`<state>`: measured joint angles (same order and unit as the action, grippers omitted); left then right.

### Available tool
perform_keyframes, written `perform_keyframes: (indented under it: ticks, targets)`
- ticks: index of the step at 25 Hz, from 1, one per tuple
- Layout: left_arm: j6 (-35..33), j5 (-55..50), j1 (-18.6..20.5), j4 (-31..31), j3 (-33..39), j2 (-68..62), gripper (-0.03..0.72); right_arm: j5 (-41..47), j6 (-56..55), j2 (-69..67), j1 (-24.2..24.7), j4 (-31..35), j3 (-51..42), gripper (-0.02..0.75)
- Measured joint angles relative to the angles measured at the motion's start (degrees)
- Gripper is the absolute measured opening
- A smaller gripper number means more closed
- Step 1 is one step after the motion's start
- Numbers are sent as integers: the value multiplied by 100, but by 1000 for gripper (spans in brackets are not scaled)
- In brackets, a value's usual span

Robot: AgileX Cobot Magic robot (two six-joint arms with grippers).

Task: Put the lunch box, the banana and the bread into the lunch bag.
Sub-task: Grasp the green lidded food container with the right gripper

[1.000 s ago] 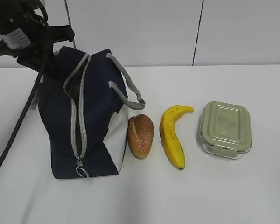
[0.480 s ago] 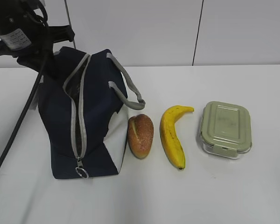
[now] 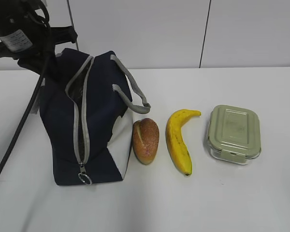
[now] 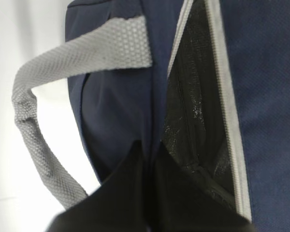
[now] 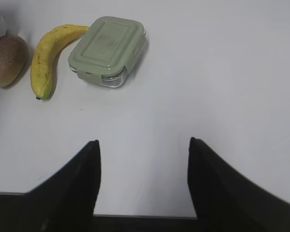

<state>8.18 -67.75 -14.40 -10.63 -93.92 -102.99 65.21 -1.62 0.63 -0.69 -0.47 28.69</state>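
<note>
The navy lunch bag point(image 3: 58, 130) stands at the left, its grey zipper parted along the top and showing a dark lining point(image 4: 193, 111). My left gripper point(image 4: 149, 150) is shut on the bag's navy edge beside that opening, at the far top of the bag under the left arm point(image 3: 24, 34). To the right of the bag lie the bread point(image 3: 145, 140), the banana point(image 3: 177, 140) and the green-lidded lunch box point(image 3: 233, 131) in a row. My right gripper point(image 5: 142, 145) is open over bare table, well short of the lunch box point(image 5: 108, 50), the banana point(image 5: 43, 58) and the bread point(image 5: 7, 65).
A grey strap handle point(image 3: 133, 94) loops off the bag toward the bread, and another point(image 4: 34, 140) hangs on the bag's other side. The zipper's ring pull point(image 3: 84, 180) rests at the bag's near end. The left arm's black cable point(image 3: 14, 135) runs down at the far left.
</note>
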Motion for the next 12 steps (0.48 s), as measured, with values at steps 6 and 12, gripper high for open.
perform_keyframes:
  ticks: [6, 12]
  targets:
    - [0, -5, 0, -2, 0, 0, 0, -620, 0, -1538, 0, 47, 110, 442]
    - [0, -18, 0, -7, 0, 0, 0, -1805, 76, -3524, 0, 408, 114, 442]
